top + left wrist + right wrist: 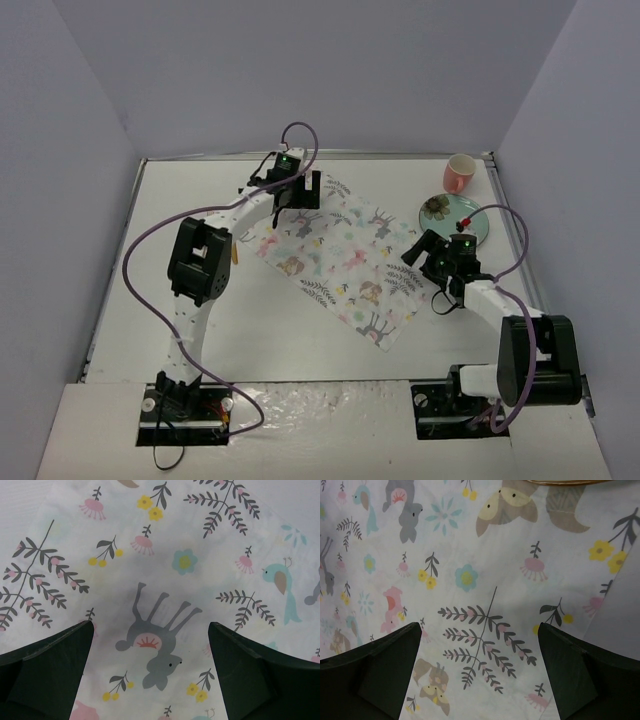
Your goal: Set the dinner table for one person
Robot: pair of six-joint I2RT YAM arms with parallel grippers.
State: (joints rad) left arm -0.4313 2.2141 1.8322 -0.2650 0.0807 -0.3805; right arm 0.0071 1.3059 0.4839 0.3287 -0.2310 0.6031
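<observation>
No legible text or labels.

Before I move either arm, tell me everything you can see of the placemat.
The placemat is a white, cloth-like rectangle printed with grey deer, foxes, birds, pink and yellow flowers and leafy sprigs. It lies flat and unfolded near the middle of the dinner table, turned diagonally. The open left gripper is over its far-left end and the open right gripper over its right edge; their fingers do not touch it.
</observation>
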